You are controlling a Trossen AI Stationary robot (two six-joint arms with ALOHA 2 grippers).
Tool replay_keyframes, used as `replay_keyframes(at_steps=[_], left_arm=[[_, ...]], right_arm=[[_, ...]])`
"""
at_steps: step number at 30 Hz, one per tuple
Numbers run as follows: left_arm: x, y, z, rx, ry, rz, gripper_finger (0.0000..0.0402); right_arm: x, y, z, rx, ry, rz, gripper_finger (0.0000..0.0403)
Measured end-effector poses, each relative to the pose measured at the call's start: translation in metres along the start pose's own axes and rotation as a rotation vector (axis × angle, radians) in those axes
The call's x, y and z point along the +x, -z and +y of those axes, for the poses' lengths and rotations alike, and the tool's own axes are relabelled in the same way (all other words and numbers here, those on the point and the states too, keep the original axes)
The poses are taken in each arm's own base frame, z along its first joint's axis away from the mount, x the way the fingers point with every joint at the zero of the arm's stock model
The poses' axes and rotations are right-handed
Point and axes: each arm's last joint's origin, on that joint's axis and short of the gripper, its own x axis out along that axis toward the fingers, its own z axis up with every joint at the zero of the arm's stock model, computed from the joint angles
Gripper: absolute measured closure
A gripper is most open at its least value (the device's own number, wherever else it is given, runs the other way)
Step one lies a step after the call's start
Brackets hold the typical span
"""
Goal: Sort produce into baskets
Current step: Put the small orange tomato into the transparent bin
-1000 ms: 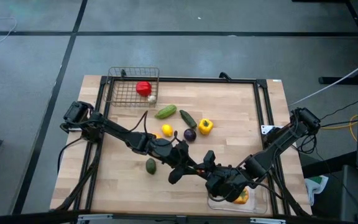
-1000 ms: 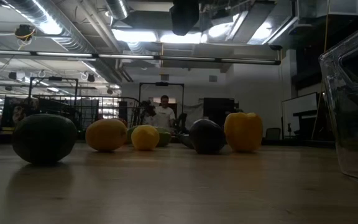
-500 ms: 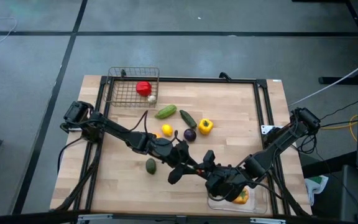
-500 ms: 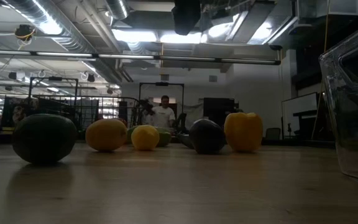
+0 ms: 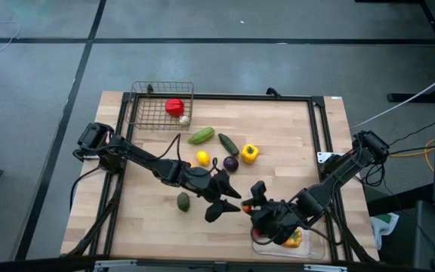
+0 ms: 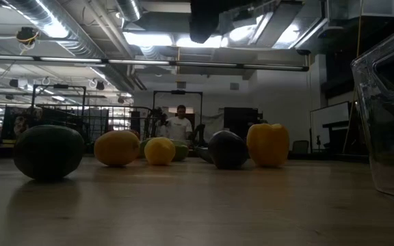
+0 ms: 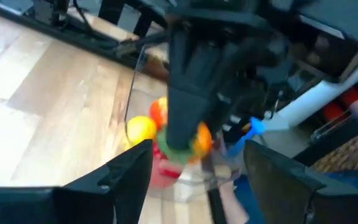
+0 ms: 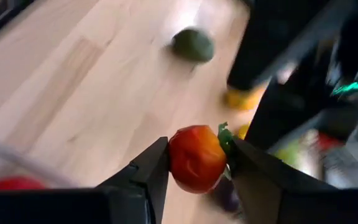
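The right gripper (image 8: 194, 163) is clamped on a small round red-orange tomato (image 8: 196, 158) with a smooth glossy skin and a green leafy cap showing at one side; in the high view this gripper (image 5: 255, 205) hangs near the table's front edge, just beside the clear plastic tray (image 5: 317, 243), a see-through rectangle with rounded corners that holds at least one orange-and-yellow piece (image 5: 294, 239). Facing it, the left gripper (image 5: 231, 201) has its two dark fingers spread and holds nothing; its wrist view looks straight at the other arm's fingers and the tomato (image 7: 178, 144) between them. On the pale wooden table (image 5: 149, 227), a dull dark green avocado (image 5: 183, 201) lies alone beside the left arm. Farther back sit a round yellow lemon (image 5: 202, 158), a dark purple rounded piece (image 5: 231, 163) and a lobed yellow bell pepper (image 5: 250, 153). Behind them lie two long green vegetables: a light green one (image 5: 201, 136) and a darker cucumber (image 5: 228, 144), their long axes slanting opposite ways so the far ends almost meet. At the far left corner the square dark wire-mesh basket (image 5: 148, 115) holds a red piece (image 5: 174, 107) and a small white one (image 5: 184, 119).
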Motion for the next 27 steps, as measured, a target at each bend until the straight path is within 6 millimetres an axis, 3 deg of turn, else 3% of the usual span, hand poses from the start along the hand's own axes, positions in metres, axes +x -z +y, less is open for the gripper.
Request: replay_keyframes(at_steps=[13,27], left_arm=[[0.000,0.008,0.005,0.052,-0.042,0.082,0.0155],[0.000,0.008,0.005,0.074,-0.040,0.084,0.0155]], right_arm=[[-0.004,0.023,0.012,0.346,-0.365,0.292,0.0246],[0.008,0.045,0.022,0.352,-0.377,0.380,0.0246]])
